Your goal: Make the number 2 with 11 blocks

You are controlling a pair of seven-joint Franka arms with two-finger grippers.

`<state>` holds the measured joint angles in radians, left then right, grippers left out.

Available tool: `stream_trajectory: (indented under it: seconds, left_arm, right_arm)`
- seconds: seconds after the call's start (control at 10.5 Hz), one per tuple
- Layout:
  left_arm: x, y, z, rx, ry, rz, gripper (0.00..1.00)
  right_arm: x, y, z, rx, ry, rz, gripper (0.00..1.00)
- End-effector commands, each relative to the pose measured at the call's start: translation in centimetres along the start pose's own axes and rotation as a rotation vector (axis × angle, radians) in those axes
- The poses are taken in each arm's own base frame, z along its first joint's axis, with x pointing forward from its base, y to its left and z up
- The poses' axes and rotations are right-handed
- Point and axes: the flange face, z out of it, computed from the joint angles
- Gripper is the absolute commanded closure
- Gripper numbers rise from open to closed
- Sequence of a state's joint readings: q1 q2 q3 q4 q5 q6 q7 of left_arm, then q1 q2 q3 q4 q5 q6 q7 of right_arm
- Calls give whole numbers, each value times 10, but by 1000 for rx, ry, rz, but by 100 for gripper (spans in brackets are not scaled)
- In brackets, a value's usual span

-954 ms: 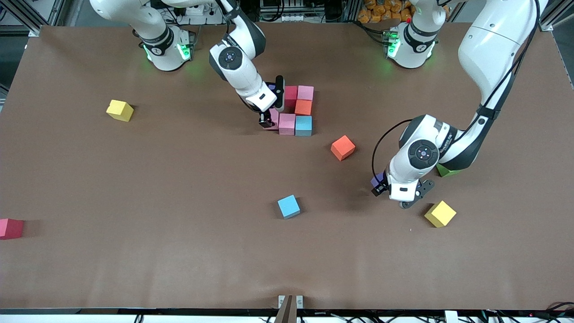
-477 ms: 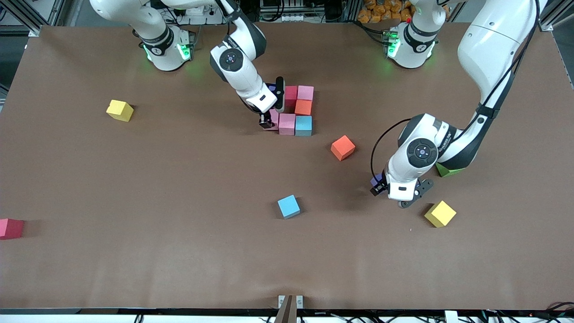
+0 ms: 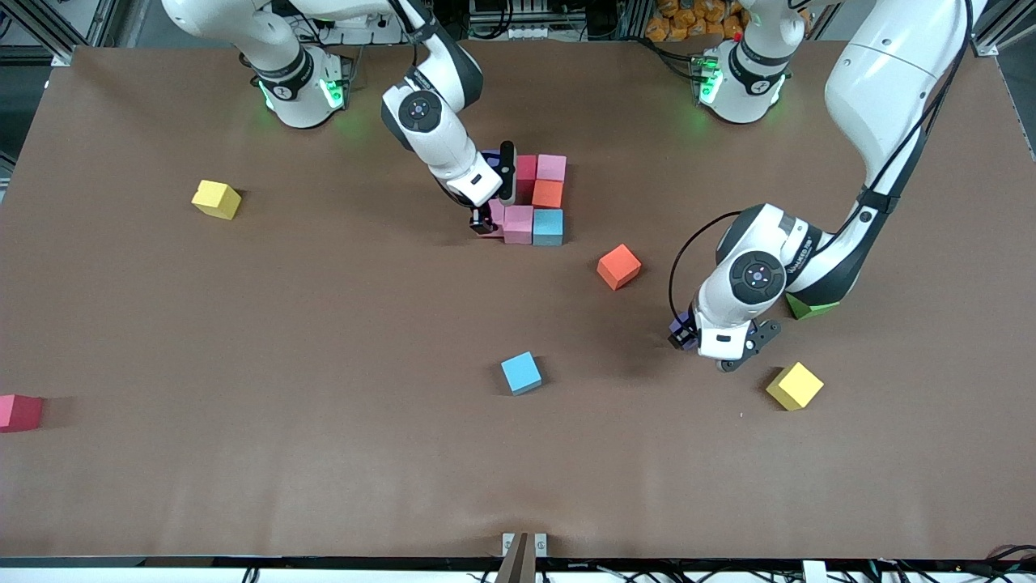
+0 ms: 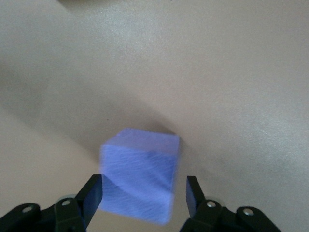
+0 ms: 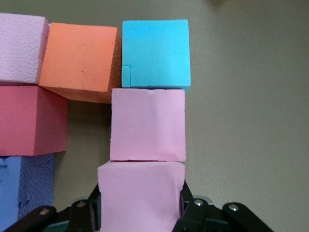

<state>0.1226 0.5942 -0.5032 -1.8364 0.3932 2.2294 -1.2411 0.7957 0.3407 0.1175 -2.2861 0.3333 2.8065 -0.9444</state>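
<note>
Since the earlier frame, left gripper (image 3: 685,338) had stayed at the same height with its purple block (image 4: 139,177) clamped in the jaws, near the yellow block (image 3: 795,385). Right gripper (image 3: 484,225) gripped a pink block (image 5: 140,195) at the cluster (image 3: 534,198).

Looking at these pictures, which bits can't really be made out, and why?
- Purple block: the front view shows only a corner; the left gripper covers the rest.
- Green cube: mostly under the left arm in the front view.
- Pink block between the right gripper's fingers: cut by the right wrist view's edge.
- Dark pink block: cut by the front view's edge.
</note>
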Motion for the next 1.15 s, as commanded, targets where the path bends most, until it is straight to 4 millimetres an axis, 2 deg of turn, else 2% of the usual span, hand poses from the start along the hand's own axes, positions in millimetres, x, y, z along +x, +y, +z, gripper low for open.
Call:
stream_trajectory:
  seconds: [0.0,0.19,1.05]
  left_arm:
    - [-5,-6,-11,16,19,6,21]
    - [-4,-6,-16,13,25,4,21]
    - [1,-7,3,7,11,9,21]
  right_arm:
    - [6,3,5,-2,11,21,100]
    - [5,4,5,-3,11,22,100]
    - [4,4,14,6,0,24,100]
